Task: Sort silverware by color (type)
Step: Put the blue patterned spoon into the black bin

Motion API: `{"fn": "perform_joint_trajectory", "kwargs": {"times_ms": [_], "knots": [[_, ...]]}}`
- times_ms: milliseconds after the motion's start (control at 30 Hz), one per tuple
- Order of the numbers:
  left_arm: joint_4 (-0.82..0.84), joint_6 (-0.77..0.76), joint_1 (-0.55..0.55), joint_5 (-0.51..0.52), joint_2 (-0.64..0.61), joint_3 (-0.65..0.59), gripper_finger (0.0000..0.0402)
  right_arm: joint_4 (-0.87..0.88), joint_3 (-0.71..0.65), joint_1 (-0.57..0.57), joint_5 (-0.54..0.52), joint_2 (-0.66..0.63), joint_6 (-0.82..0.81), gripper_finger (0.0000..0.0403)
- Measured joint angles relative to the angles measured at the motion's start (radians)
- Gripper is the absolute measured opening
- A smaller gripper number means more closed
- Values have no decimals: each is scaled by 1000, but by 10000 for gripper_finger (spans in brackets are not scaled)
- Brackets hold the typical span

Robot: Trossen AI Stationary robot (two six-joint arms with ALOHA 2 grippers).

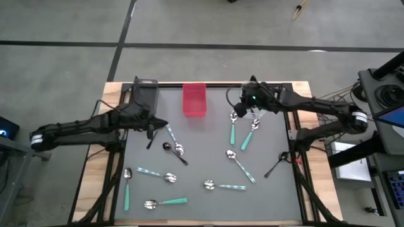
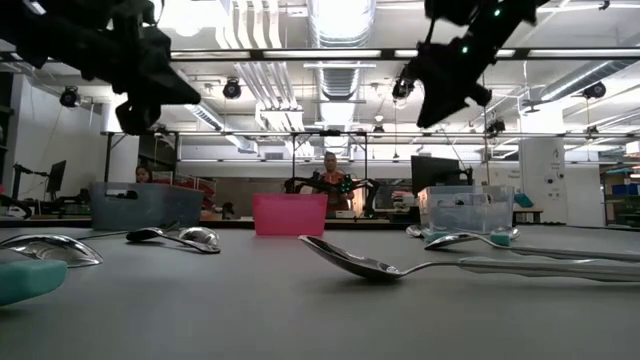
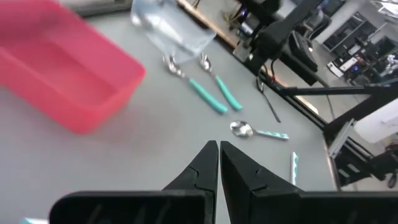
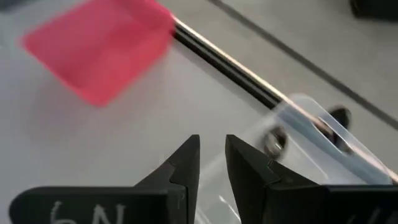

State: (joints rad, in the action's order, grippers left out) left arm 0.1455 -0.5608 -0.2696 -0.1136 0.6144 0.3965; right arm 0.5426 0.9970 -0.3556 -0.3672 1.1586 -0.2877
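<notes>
So the right end effector (image 1: 240,108) hovers at about 1 o'clock over the clear bin (image 4: 311,134), fingers slightly parted, nothing between them. Left end effector (image 1: 153,123) is pressed together, empty, near 10 o'clock. Spoons (image 1: 238,165) lie scattered over the gray counter (image 1: 202,208), red bin (image 1: 194,99) at 12.

Clear bin (image 4: 311,134) blurred, edge-cropped.

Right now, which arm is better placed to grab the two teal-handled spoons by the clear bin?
Likely the right. The right gripper hovers beside the two teal-handled spoons at the clear bin, nothing between its jaws. The left gripper is across the table, shut.
</notes>
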Motion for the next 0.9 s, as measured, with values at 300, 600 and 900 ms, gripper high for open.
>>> {"fn": "perform_joint_trajectory", "kwargs": {"times_ms": [300, 600, 900], "knots": [[-4, -166, 173, -1, 85, 0, 0, -62, -51, 106, 0, -53, 11, 65], [-62, -263, 358, 44, 125, 0, 0, -98, -69, 225, -1, -11, -27, 66], [-277, -285, 520, 141, 197, 1, 0, -202, -70, 400, 0, 35, -17, 63]]}}
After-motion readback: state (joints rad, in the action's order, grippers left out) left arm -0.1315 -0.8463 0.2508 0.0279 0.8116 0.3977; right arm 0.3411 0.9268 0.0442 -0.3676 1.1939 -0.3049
